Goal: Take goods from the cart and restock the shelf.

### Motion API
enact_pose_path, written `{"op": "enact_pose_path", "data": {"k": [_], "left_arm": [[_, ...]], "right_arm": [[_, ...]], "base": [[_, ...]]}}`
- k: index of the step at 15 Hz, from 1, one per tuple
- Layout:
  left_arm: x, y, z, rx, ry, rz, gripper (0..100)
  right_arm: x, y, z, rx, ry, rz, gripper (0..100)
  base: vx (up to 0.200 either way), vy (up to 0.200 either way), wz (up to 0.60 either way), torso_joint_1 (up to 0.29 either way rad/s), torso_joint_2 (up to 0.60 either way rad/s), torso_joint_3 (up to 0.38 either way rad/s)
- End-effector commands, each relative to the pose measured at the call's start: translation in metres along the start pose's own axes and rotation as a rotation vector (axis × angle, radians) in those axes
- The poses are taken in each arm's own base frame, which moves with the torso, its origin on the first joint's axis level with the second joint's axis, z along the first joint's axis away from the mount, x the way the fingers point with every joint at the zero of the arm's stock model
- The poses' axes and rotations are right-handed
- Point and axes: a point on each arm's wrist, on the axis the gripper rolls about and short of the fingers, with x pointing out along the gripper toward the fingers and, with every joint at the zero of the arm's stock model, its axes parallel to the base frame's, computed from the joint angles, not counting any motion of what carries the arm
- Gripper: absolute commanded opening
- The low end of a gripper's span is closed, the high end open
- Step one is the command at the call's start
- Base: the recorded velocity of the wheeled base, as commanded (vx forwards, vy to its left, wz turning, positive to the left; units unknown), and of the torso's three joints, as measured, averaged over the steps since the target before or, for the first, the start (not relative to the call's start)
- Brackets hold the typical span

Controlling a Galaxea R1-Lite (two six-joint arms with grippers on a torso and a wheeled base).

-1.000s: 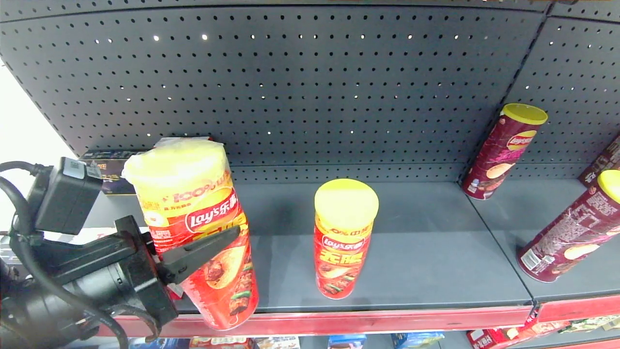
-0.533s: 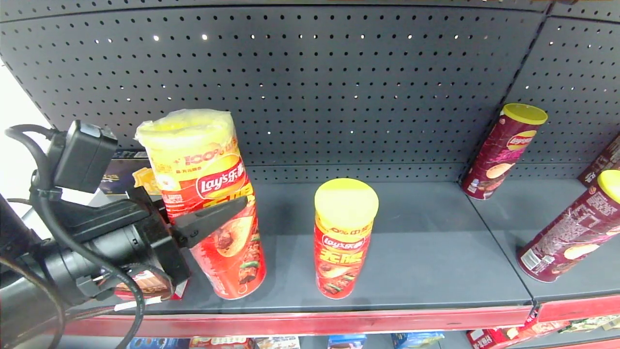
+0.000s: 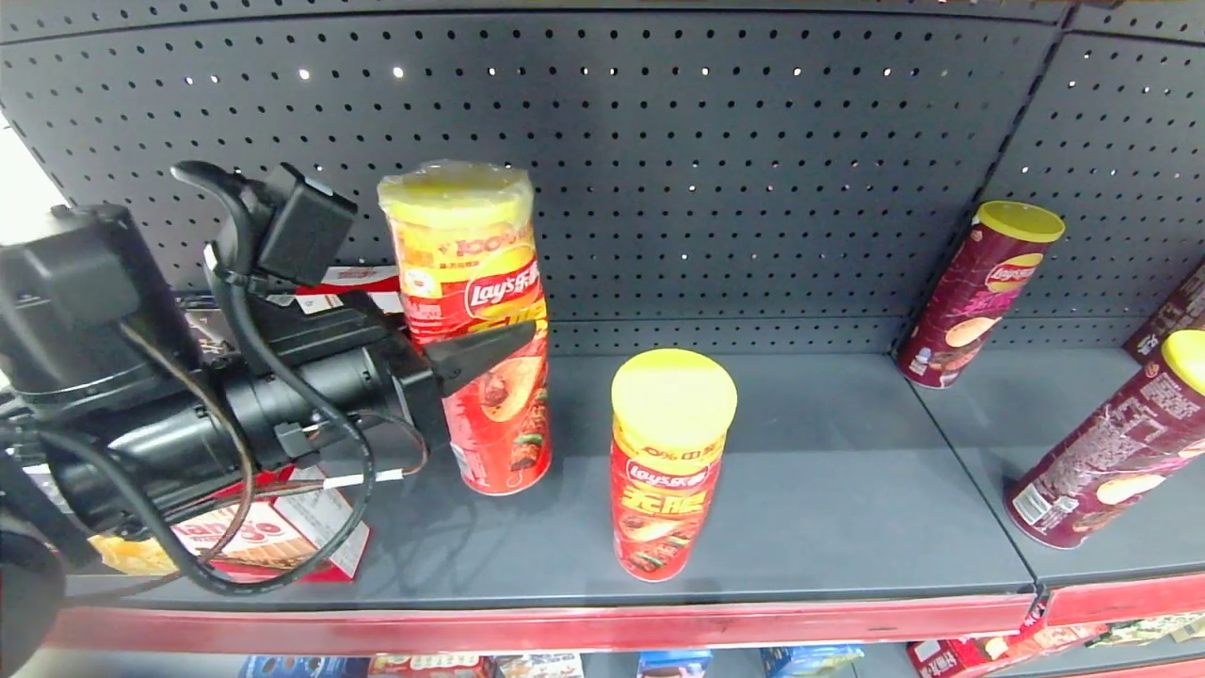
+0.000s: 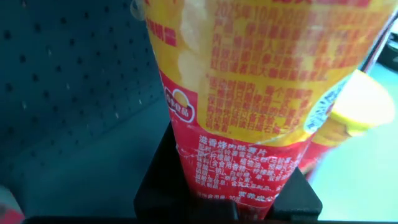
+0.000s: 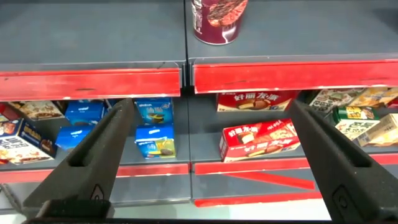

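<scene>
Red chip can (image 3: 466,254), clamped in my left gripper (image 3: 490,348), has moved off the shelf (image 3: 800,490) lip to ten o'clock of the standing can (image 3: 670,461); setting down looks next.

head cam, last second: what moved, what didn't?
The left hand, shut on the wrapped chip can throughout, carried it from the front edge of the shelf inward toward the pegboard back and to the robot's right. It is now left of and behind the standing red can. Nothing was grasped or released. The standing red can, rear maroon can and front maroon can stayed put.
</scene>
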Motion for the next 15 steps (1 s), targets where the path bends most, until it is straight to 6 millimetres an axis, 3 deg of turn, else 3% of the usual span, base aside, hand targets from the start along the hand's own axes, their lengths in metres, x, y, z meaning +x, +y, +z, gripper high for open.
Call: {"op": "enact_pose_path", "data": {"k": [1,3,6,9,15], "left_arm": [[0.03,0.015,-0.029,0.006,0.022,-0.102,0],[0.045,0.023,-0.041,-0.003,0.009,-0.278,0],[0.077,0.043,-0.054,0.01,-0.007,-0.288,0],[0.105,0.057,-0.056,0.044,-0.052,-0.288,0],[0.131,0.072,-0.049,0.029,-0.03,-0.29,0]], "right_arm": [[0.001,0.0,0.0,-0.001,0.007,0.0,100],[0.001,0.0,0.0,-0.001,0.007,0.0,100],[0.001,0.0,0.0,-0.001,0.007,0.0,100],[0.001,0.0,0.0,-0.001,0.007,0.0,100],[0.001,0.0,0.0,-0.001,0.007,0.0,100]], "base": [[0.0,0.0,0.0,0.0,0.0,0.0],[0.0,0.0,0.0,0.0,0.0,0.0],[0.0,0.0,0.0,0.0,0.0,0.0],[0.0,0.0,0.0,0.0,0.0,0.0],[0.0,0.0,0.0,0.0,0.0,0.0]]}}
